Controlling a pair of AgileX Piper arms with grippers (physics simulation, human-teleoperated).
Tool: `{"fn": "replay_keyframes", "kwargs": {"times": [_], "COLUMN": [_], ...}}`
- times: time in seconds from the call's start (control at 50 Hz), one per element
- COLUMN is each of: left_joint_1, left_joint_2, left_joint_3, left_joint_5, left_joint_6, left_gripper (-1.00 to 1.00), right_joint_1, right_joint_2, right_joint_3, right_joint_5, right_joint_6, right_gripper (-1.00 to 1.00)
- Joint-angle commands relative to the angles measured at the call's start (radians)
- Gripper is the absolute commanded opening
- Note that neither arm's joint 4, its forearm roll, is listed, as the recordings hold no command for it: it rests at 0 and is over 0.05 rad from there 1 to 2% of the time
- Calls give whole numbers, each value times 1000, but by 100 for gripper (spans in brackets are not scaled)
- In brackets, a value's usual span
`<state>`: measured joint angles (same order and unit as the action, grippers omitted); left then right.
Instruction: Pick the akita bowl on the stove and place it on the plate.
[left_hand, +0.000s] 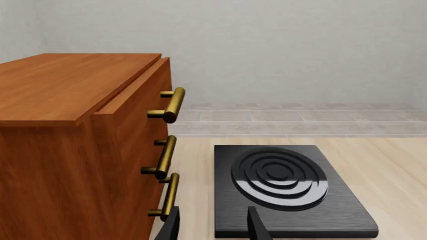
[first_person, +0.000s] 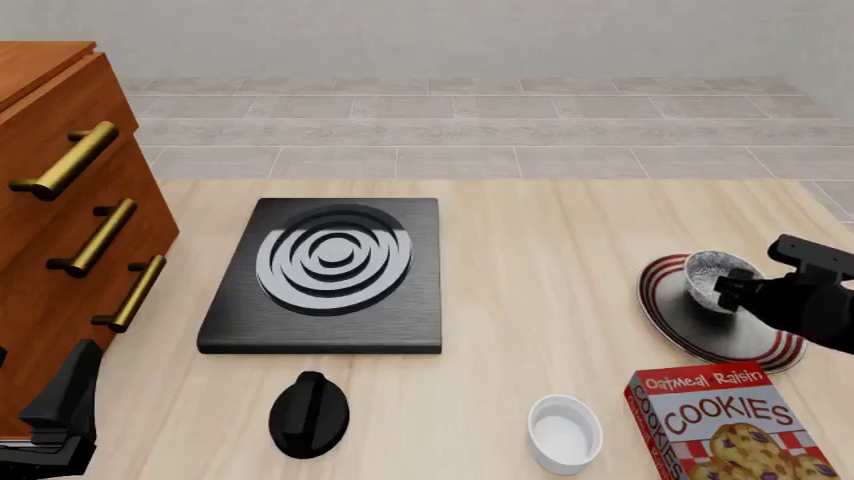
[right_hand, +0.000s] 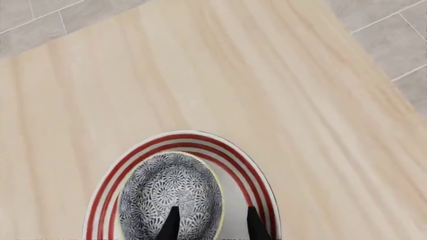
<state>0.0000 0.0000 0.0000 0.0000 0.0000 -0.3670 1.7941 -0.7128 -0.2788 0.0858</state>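
The akita bowl (first_person: 718, 275) (right_hand: 170, 192), patterned grey-white inside, sits on the red-striped plate (first_person: 694, 330) (right_hand: 250, 170) at the right of the table. My right gripper (first_person: 737, 290) (right_hand: 212, 225) is open just above it. One finger is inside the bowl and the other is outside its rim, over the plate. The black stove (first_person: 334, 270) (left_hand: 287, 180) lies at centre-left with nothing on its burner rings. Low at the near left, my left gripper (first_person: 64, 405) (left_hand: 213, 227) is open and holds nothing, pointing past the stove's near edge.
A wooden cabinet (first_person: 54, 200) (left_hand: 73, 150) with brass drawer handles stands at the left. A black knob (first_person: 310, 415) lies in front of the stove. Near the front edge are a white ramekin (first_person: 563, 432) and a cookies box (first_person: 727, 425).
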Motion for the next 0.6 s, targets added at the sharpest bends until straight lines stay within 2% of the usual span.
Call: {"fn": "replay_keyframes", "kwargs": {"times": [0.02,0.24,0.3,0.32,0.48,0.6], "left_joint_1": [0,0,0,0,0,0], "left_joint_2": [0,0,0,0,0,0], "left_joint_3": [0,0,0,0,0,0], "left_joint_5": [0,0,0,0,0,0], "left_joint_6": [0,0,0,0,0,0], "left_gripper": [100,100,100,100,100,100], "right_joint_1": [-3,2,4,-2,14,53], "right_joint_2": [-30,-127,-159,-171,-267,-403], "right_joint_3": [8,37,46,48,81,150], "right_joint_5": [6,26,32,34,36,19], "right_joint_6": [-6,-5,-18,-41,-20,-3], "right_gripper": [100,100,100,100,100,100]}}
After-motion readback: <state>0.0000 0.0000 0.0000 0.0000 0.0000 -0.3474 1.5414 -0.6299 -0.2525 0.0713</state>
